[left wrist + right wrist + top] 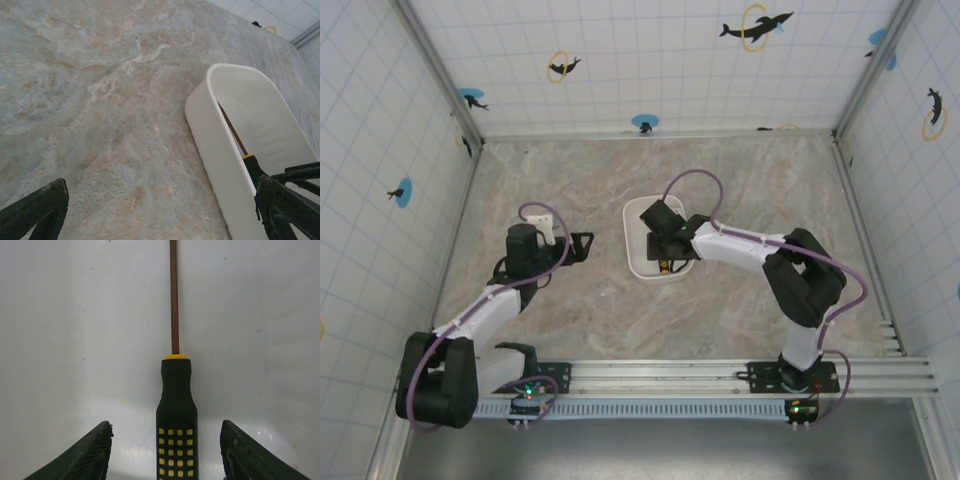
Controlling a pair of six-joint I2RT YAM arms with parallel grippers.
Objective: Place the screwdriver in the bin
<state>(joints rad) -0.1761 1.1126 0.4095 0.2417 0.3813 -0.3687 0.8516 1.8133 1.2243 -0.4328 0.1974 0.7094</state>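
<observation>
- The screwdriver is seen inside the white bin, with its shaft pointing along the bin floor.
- The right tool is spread wide, with a clear gap between each finger and the handle, so nothing is held.
- The placing step is judged to be complete or nearly so.
- A straight lift of the right tool is called for next, without the handle being brushed.
- The left tool is held wide and empty over the bench, just beside the bin.
</observation>
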